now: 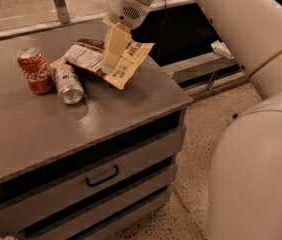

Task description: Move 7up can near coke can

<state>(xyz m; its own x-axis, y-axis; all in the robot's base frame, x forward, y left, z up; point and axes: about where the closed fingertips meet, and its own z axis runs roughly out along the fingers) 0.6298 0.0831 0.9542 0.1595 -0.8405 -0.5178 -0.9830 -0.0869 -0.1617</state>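
Here, one 7up can beside one coke can, pincer above bag

Gripper over snack bag, 7up can beside coke can

White Coca-Cola script runs across the red coke can. The 7up can, lying on its side just beside it, shows a green label I cannot read. The snack bag, under the gripper hanging over it, carries dark print I cannot make out.
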